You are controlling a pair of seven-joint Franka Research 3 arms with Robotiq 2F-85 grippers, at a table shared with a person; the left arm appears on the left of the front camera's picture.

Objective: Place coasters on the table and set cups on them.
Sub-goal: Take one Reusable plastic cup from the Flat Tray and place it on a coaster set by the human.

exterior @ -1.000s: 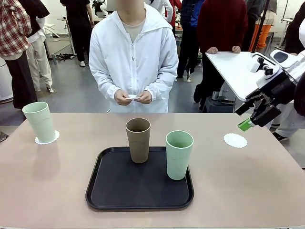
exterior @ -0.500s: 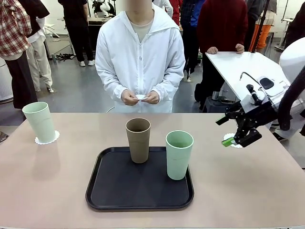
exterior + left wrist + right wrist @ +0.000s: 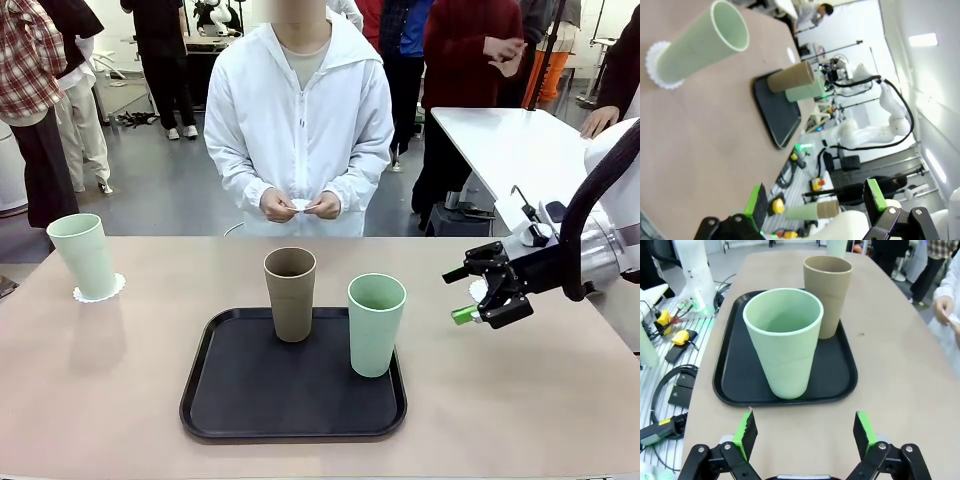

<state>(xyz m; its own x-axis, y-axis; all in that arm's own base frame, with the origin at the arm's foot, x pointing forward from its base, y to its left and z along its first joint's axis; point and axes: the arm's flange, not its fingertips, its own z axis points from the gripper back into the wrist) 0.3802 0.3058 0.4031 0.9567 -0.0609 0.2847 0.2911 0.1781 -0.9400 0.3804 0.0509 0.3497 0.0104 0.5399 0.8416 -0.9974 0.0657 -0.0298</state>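
The robot's right hand (image 3: 458,296) hangs open and empty above the table (image 3: 540,400), fingers aimed at a mint green cup (image 3: 376,322) standing on a black tray (image 3: 240,400). A brown cup (image 3: 290,292) stands near it, farther back on the same tray. At the far left, a second green cup (image 3: 82,255) sits on a white coaster (image 3: 108,290). The left hand (image 3: 816,200) is open too, holding nothing. The person (image 3: 300,110) across the table holds a small white thing (image 3: 299,205), possibly a coaster.

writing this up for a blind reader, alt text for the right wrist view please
The right fingers, open, point at a mint cup standing on a black tray, with a brown cup just behind it. The tray lies on a tan table; a person's hand shows at the right edge.
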